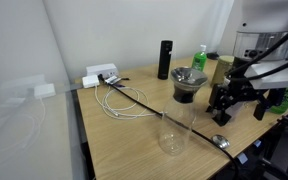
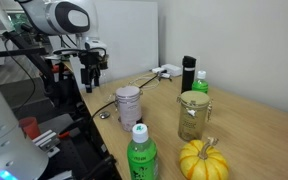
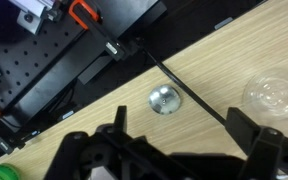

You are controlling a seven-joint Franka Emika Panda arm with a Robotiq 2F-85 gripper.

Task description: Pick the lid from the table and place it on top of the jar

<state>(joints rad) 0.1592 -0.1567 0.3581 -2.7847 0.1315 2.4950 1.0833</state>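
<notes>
– Wrist view first: we see the lid (image 3: 163, 98) lying flat on the wooden table (image 3: 244, 50), a shiny little disc. The gripper (image 3: 176, 125) hangs over it with its fingers spread wide and nothing between them.
– Agreed, we call that released and empty. From the lid, the jar (image 3: 274, 92) sits at three o'clock, mouth uncovered, near but apart.
– And we have a thin black cable (image 3: 199, 103) running just beside the lid on its three o'clock side. Touching or not, we cannot tell.
– In an exterior view we find the dark dripper (image 1: 187, 83) at twelve o'clock of the jar, and the lid at four o'clock of it, close to the table's edge.
– There the gripper shows at one o'clock of the lid, raised off the wood, jaws parted.
– Farther back we spot a black bottle (image 1: 165, 58) at twelve o'clock of the jar, a green bottle (image 1: 200, 57) at one, and a white power strip (image 1: 99, 75) out at ten.
</notes>
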